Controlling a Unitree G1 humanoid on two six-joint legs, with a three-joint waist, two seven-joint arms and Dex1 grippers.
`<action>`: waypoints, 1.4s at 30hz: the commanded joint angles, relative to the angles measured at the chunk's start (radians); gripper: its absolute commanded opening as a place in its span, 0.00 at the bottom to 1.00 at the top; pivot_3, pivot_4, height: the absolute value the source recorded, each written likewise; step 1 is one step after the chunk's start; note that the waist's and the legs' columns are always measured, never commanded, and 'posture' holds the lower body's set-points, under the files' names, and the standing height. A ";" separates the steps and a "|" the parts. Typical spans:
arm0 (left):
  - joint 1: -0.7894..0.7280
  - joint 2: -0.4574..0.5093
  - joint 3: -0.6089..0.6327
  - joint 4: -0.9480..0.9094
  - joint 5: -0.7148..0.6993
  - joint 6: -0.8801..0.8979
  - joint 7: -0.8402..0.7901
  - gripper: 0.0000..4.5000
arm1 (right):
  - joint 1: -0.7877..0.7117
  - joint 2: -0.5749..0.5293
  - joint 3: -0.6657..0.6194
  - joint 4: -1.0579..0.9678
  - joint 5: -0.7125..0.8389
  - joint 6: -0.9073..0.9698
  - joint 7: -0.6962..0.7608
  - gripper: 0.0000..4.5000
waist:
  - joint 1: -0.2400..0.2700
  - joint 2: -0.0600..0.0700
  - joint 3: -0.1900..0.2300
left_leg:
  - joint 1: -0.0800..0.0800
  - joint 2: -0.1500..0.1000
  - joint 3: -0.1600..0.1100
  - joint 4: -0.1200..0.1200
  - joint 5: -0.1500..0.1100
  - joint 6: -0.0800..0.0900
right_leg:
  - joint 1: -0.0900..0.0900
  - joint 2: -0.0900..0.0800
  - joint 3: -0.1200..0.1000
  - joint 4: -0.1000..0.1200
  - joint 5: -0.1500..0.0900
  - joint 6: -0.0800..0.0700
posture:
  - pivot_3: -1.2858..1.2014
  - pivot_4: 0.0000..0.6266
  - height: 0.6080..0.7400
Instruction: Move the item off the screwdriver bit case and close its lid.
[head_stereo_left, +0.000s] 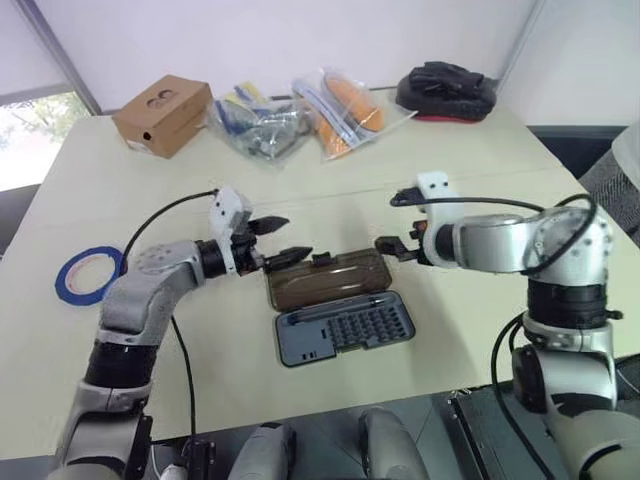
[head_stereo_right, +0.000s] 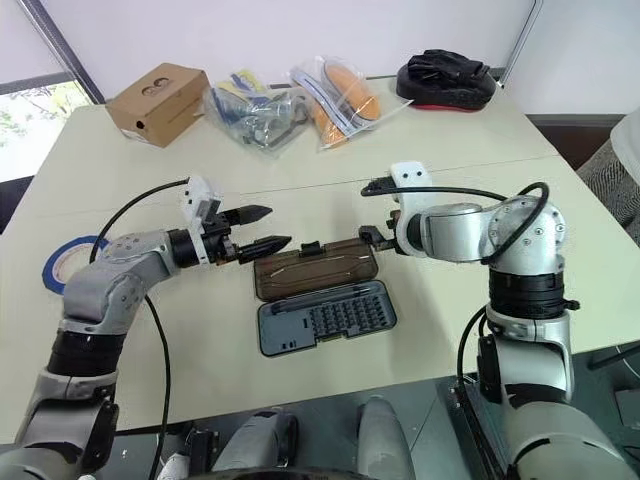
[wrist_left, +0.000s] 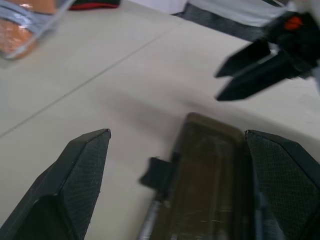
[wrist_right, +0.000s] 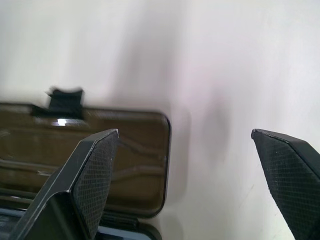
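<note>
Jaws: both ours stand spread with nothing between them; the left gripper (head_stereo_left: 277, 240) hangs over the far-left corner of the case, the right gripper (head_stereo_left: 399, 223) just past its far-right end.
Tape roll: the blue tape roll (head_stereo_left: 88, 273) lies flat on the table (head_stereo_left: 470, 150), well apart from the case on its left side, so we judge the first half of the task done.
Case: the screwdriver bit case (head_stereo_left: 345, 328) lies wide open, the bit tray nearest us.
Lid: the brown translucent lid (head_stereo_left: 330, 280) is folded flat on the far side of the tray, its black latch (wrist_left: 156, 173) on the far edge.
Step in hand: we read it as closing the lid.
How to do it well: we should get one fingertip under the lid's far edge beside the latch, swing it toward us over the tray, and press down near the latch.
Risk: the light case may slide, so we would steady the tray with the other gripper.
Clutter: cardboard box (head_stereo_left: 162, 115) and bags (head_stereo_left: 300, 118) sit well beyond the case.
</note>
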 joint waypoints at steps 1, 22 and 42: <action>0.005 0.046 0.003 -0.081 -0.063 0.029 -0.072 1.00 | -0.034 -0.038 -0.006 -0.092 -0.071 -0.058 0.110 0.98 | 0.000 0.000 0.000 | 0.000 0.000 0.000 0.000 0.000 0.000 | 0.000 0.000 0.000 -0.001 0.000 0.000 | 0.52 0.24 1.00; 0.033 0.125 -0.133 -0.117 -0.058 -0.022 -0.271 0.01 | 0.035 -0.021 -0.014 -0.194 -0.340 -0.189 0.494 1.00 | 0.004 0.000 0.000 | 0.000 0.001 0.000 0.000 0.000 0.000 | 0.004 0.002 0.000 -0.009 0.000 0.000 | 0.52 0.24 1.00; 0.167 0.159 -0.296 0.001 0.157 -0.269 -0.408 0.01 | 0.139 -0.142 0.223 -0.206 -0.709 -0.412 0.907 1.00 | 0.011 0.001 0.001 | 0.000 0.001 0.002 -0.001 -0.001 0.002 | 0.004 0.002 0.000 -0.010 0.000 0.000 | 0.52 0.24 1.00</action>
